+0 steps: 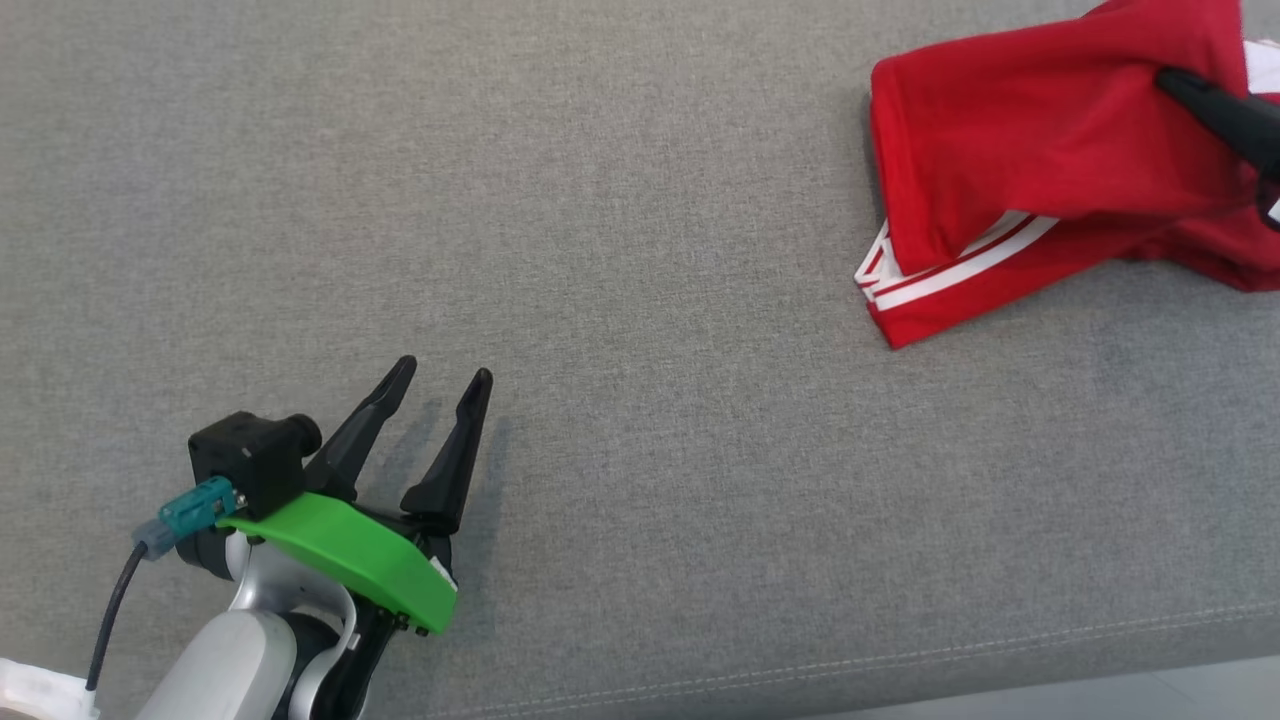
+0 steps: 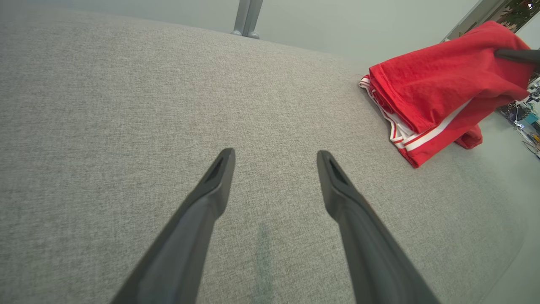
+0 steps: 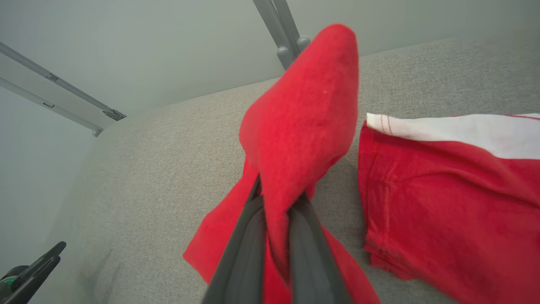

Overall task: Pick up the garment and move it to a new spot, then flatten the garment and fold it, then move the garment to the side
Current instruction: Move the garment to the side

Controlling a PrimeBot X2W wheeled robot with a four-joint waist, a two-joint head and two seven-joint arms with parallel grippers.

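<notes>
The garment (image 1: 1040, 150) is a red shirt with white stripes, bunched at the far right of the grey fabric surface (image 1: 640, 300); it also shows as the garment (image 2: 438, 93) at upper right in the left wrist view. My right gripper (image 3: 274, 198) is shut on a raised fold of the garment (image 3: 303, 126), with the rest of the cloth lying under and beside it. One dark finger (image 1: 1215, 110) of it enters from the right edge of the head view. My left gripper (image 1: 440, 380) hovers open over bare surface at lower left, far from the shirt, fingers (image 2: 211, 185) spread with nothing between them.
The near edge of the surface (image 1: 900, 660) runs along the bottom right of the head view, with pale floor below it. Grey metal frame legs (image 2: 247, 19) stand past the far edge. Cluttered items (image 2: 523, 118) lie beyond the right side.
</notes>
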